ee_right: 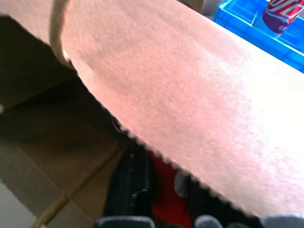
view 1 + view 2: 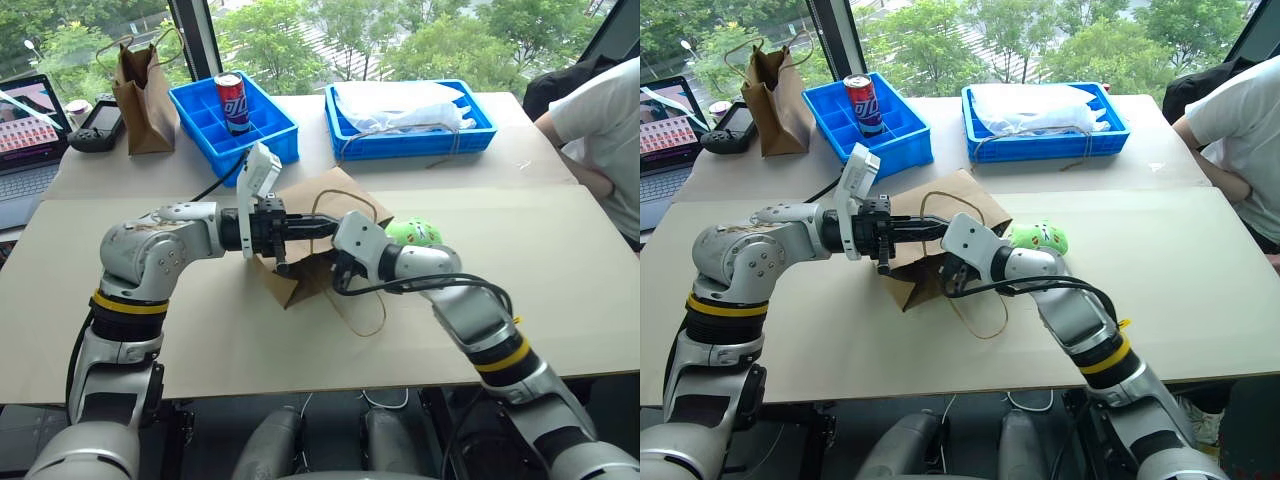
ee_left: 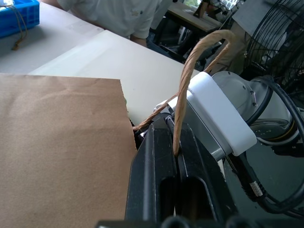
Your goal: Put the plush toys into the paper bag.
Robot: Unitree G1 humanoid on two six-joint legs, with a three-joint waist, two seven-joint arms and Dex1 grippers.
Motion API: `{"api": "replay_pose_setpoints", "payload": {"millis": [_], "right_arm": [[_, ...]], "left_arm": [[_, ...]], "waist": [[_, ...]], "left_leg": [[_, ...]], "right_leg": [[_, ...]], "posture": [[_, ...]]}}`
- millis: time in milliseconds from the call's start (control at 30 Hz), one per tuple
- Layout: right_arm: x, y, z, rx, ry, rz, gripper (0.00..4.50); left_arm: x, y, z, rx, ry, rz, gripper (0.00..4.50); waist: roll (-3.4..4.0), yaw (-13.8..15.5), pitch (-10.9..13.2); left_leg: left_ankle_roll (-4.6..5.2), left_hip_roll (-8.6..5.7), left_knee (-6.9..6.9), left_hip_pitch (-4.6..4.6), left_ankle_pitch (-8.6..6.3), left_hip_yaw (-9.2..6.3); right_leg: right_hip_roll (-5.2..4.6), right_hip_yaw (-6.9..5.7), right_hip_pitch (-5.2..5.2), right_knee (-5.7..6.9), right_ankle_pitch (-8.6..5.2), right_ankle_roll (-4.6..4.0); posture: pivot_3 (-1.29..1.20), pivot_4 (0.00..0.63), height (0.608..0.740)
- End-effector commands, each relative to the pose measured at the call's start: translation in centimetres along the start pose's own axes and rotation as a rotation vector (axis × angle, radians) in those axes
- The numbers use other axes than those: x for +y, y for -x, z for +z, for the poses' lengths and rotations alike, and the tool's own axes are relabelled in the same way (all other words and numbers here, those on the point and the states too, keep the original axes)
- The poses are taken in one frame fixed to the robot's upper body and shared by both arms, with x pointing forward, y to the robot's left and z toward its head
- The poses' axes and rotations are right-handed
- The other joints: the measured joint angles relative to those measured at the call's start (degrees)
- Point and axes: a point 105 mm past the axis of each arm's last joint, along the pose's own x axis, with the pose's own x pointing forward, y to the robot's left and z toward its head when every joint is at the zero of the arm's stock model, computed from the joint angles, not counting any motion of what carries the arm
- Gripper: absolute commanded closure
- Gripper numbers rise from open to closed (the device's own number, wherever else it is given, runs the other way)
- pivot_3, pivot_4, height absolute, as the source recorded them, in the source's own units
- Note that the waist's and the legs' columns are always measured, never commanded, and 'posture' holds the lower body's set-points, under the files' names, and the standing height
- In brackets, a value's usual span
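Left fingers (image 3: 161, 156) were pinched tight on twine handle (image 3: 183, 90) of paper bag (image 3: 61, 142). Right fingers (image 1: 128, 183) part-open inside bag mouth, red plush toy (image 1: 164, 190) between them.

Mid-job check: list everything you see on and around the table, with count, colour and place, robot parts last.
paper bag: one, light brown, lying mid-table, mouth toward the robot.
green plush toy: one, light green, beside the bag.
red plush toy: one, red, at the bag mouth.
darker paper bag: one, brown, upright, far left.
blue bins: two, far side.
can: one, red, in the left bin.
laptop: one, far left.
person: one, white shirt, right edge.
left gripper: shut on the twine handle.
right gripper: at the bag mouth.
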Motion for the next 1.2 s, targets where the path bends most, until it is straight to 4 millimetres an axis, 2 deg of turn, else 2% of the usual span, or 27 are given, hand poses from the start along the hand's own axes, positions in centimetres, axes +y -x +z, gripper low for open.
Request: {"api": "replay_pose_setpoints", "payload": {"millis": [33, 133, 233, 300, 367, 433, 533, 633, 800, 867, 900, 933, 967, 1033, 1067, 1167, 1200], "right_arm": [[0.7, 0.6, 0.7, -0.051, -0.042, 0.018, 1.94], [0.6, 2.5, 0.7, -0.055, -0.069, 0.013, 0.83], [0.2, 5.8, 0.2, -0.018, -0.085, 0.022, 0.05], [-0.6, 8.2, -0.5, 0.033, -0.096, 0.012, 0.05], [-2.1, 10.4, -1.3, 0.091, -0.082, -0.043, 0.05], [-3.7, 12.0, -2.0, 0.128, -0.095, -0.107, 0.05], [-7.1, 13.8, -4.0, 0.224, -0.072, -0.256, 0.05], [-8.9, 13.5, -5.6, 0.264, -0.067, -0.316, 0.05], [-9.7, 11.1, -9.1, 0.306, -0.095, -0.332, 0.05], [-9.9, 10.7, -11.1, 0.341, -0.098, -0.359, 0.05], [-9.8, 10.6, -11.9, 0.353, -0.094, -0.361, 0.55], [-9.7, 10.6, -12.2, 0.34, -0.102, -0.363, 0.69], [-9.8, 10.6, -12.0, 0.311, -0.106, -0.37, 1.04], [-9.6, 10.7, -11.3, 0.26, -0.105, -0.367, 1.58], [-9.6, 10.7, -11.0, 0.248, -0.102, -0.365, 2.04], [-9.6, 11.8, -9.8, 0.226, -0.069, -0.356, 3.01], [-9.8, 12.7, -8.9, 0.215, -0.052, -0.355, 3.35]], "left_arm": [[-1.6, -0.6, 1.8, -0.047, -0.071, -0.081, 4.5], [-1.4, -0.4, 1.5, -0.039, -0.076, -0.073, 4.5], [-0.8, 0.1, 1.2, -0.02, -0.089, -0.053, 4.5], [-0.3, 0.4, 1.1, -0.013, -0.097, -0.038, 4.5], [0.1, 0.6, 1.2, -0.011, -0.106, -0.023, 4.5], [0.4, 0.6, 1.4, -0.016, -0.11, -0.011, 4.5], [0.4, 0.4, 1.5, -0.023, -0.112, -0.012, 4.5], [0.3, 0.4, 1.4, -0.016, -0.115, -0.021, 4.5], [0.7, 0.6, 1.5, 0.005, -0.134, -0.019, 4.5], [0.8, 0.6, 1.6, 0.003, -0.139, -0.013, 4.5], [0.8, 0.6, 1.7, 0.002, -0.14, -0.012, 4.5], [0.8, 0.6, 1.7, 0.001, -0.141, -0.011, 4.5], [0.7, 0.6, 1.6, 0.0, -0.14, -0.011, 4.5], [0.7, 0.5, 1.6, -0.003, -0.137, -0.009, 4.5], [0.7, 0.5, 1.6, -0.004, -0.136, -0.007, 4.5], [0.9, 0.4, 1.5, -0.01, -0.127, 0.0, 4.5], [1.1, 0.3, 1.7, -0.017, -0.12, 0.007, 4.5]], "waist": [[0.0, 0.1, 0.0], [0.0, -0.2, 0.0], [0.0, -0.1, 0.0], [0.0, -0.1, 0.0], [0.0, 0.0, 0.0], [0.0, 0.0, 0.0], [0.0, -0.1, 0.0], [0.0, -0.2, 0.0], [0.0, -0.7, 0.0], [0.0, -0.8, 0.0], [0.0, -0.8, 0.0], [0.0, -0.7, 0.0], [0.0, -0.7, 0.0], [0.0, -0.7, 0.0], [0.0, -0.7, 0.0], [0.0, -0.7, 0.0], [0.0, -0.7, 0.0]], "left_leg": [[0.0, -0.01, 0.0, 0.0, 0.0, 0.0], [0.05, -0.01, 0.0, 0.0, -0.03, 0.0], [0.1, 0.0, -0.01, -0.01, -0.06, 0.0], [0.34, -0.01, -0.01, 0.0, -0.21, 0.0], [0.36, 0.0, 0.0, 0.02, -0.22, 0.01], [0.36, 0.01, 0.0, 0.05, -0.22, 0.02], [0.35, 0.05, 0.0, 0.06, -0.21, 0.02], [0.35, 0.05, 0.0, 0.1, -0.21, 0.05], [0.34, 0.05, -0.02, 0.07, -0.2, 0.06], [0.33, 0.02, -0.02, 0.04, -0.19, 0.07], [0.32, 0.02, -0.01, 0.04, -0.18, 0.07], [0.31, 0.0, -0.01, 0.04, -0.18, 0.07], [0.31, -0.01, -0.01, 0.04, -0.18, 0.07], [0.31, -0.02, 0.0, 0.06, -0.18, 0.06], [0.31, -0.02, 0.0, 0.06, -0.18, 0.06], [0.31, -0.02, 0.0, 0.06, -0.18, 0.05], [0.32, -0.01, 0.0, 0.06, -0.18, 0.04]], "right_leg": [[0.0, 0.0, 0.01, -0.02, 0.0, 0.0], [0.0, 0.01, 0.0, -0.01, 0.0, 0.0], [0.01, 0.0, -0.01, 0.01, 0.0, 0.0], [0.01, 0.01, 0.01, -0.03, 0.0, 0.0], [0.01, 0.01, 0.06, -0.05, 0.0, 0.01], [0.02, -0.01, 0.08, -0.06, -0.01, 0.01], [0.04, -0.01, 0.09, -0.05, -0.01, 0.01], [0.03, 0.02, 0.11, -0.05, 0.0, 0.0], [0.03, 0.03, 0.07, -0.04, 0.0, -0.01], [0.01, 0.05, 0.04, -0.03, 0.01, -0.01], [0.01, 0.05, 0.05, -0.03, 0.01, -0.01], [-0.01, 0.06, 0.05, -0.04, 0.01, -0.01], [-0.01, 0.06, 0.07, -0.04, 0.01, -0.01], [-0.02, 0.05, 0.1, -0.06, 0.01, -0.01], [-0.02, 0.06, 0.1, -0.06, 0.01, -0.01], [-0.02, 0.06, 0.08, -0.03, 0.01, -0.01], [-0.01, 0.06, 0.08, -0.01, 0.01, -0.01]], "posture": [[0.0, 0.15, 0.74], [0.0, 0.15, 0.74], [0.0, 0.15, 0.74], [0.0, 0.15, 0.74], [0.0, 0.15, 0.74], [0.0, 0.15, 0.74], [0.0, 0.15, 0.74], [0.0, 0.15, 0.74], [0.0, 0.15, 0.74], [0.0, 0.15, 0.74], [0.0, 0.15, 0.74], [0.0, 0.15, 0.74], [0.0, 0.15, 0.74], [0.0, 0.15, 0.74], [0.0, 0.15, 0.74], [0.0, 0.15, 0.74], [0.0, 0.15, 0.74]]}}
